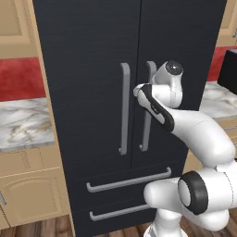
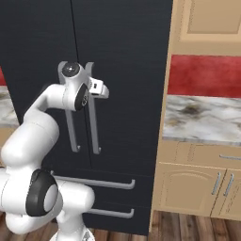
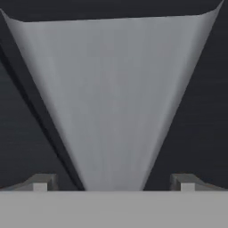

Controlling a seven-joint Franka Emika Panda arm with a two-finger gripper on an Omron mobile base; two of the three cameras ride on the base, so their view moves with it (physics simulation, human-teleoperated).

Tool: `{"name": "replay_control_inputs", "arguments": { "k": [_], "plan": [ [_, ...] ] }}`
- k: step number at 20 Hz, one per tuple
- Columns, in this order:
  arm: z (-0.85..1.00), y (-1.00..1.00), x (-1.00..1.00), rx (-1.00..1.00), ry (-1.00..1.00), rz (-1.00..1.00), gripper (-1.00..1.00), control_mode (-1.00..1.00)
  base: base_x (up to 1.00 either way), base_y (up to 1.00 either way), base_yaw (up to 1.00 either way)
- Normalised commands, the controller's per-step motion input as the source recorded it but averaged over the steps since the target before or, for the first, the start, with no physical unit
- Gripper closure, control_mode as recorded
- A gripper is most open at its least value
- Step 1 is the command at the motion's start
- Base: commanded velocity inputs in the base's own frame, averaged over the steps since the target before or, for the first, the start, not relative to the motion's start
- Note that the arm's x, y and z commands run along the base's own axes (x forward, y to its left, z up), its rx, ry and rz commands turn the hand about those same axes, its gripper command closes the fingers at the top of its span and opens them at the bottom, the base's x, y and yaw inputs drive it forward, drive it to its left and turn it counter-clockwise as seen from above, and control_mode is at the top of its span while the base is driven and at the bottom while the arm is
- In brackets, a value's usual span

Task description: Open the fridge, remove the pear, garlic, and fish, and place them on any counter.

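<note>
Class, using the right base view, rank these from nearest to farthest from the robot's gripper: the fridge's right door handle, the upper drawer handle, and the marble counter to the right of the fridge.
1. Right door handle: right at the open gripper, between its fingers.
2. Upper drawer handle: below, on the fridge front.
3. Counter: off to the right, beyond the fridge's edge.

red backsplash runs along the wall under light tan upper cabinets, dark wood plank floor lies below, and a black appliance stands at the far edge
</note>
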Motion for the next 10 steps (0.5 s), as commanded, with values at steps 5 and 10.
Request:
{"name": "replay_control_inputs", "arguments": {
  "k": [5,10],
  "plan": [
    [-0.27,0.00,0.22,0.00,-0.08,0.00,1.00,-1.00,0.00,0.00,0.00],
    [-0.08,-0.05,0.01,0.01,-0.13,0.00,1.00,-1.00,0.00,0.00,0.00]
  ]
}}
